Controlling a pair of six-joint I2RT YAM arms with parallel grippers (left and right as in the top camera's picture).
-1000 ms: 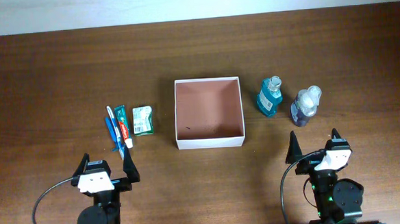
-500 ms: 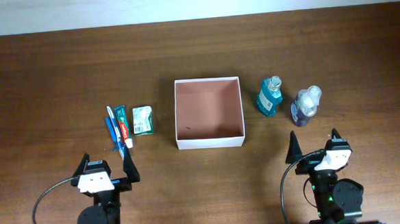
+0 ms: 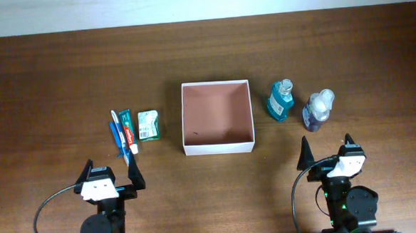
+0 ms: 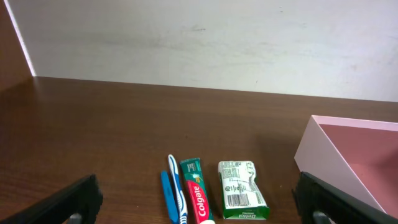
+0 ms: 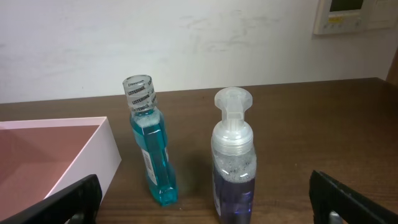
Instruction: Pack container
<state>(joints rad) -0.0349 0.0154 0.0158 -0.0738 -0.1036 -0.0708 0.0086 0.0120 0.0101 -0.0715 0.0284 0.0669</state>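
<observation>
The container [image 3: 219,146], a square shallow white-walled box with a reddish-brown inside, sits mid-table and holds nothing; its wall shows in the left wrist view [image 4: 323,162] and the right wrist view [image 5: 93,155]. Left of it lie a blue toothbrush [image 3: 116,135], a toothpaste tube [image 3: 128,130] and a green soap packet [image 3: 148,124]. Right of it stand a teal mouthwash bottle [image 3: 279,102] and a purple pump bottle [image 3: 317,111]. My left gripper [image 3: 112,176] is open and empty, near the front edge in front of the toothbrush. My right gripper [image 3: 327,150] is open and empty, in front of the bottles.
The table is dark brown wood [image 3: 63,74], with a white wall along its far edge [image 4: 199,43]. A wall panel [image 5: 354,15] shows at the top right of the right wrist view.
</observation>
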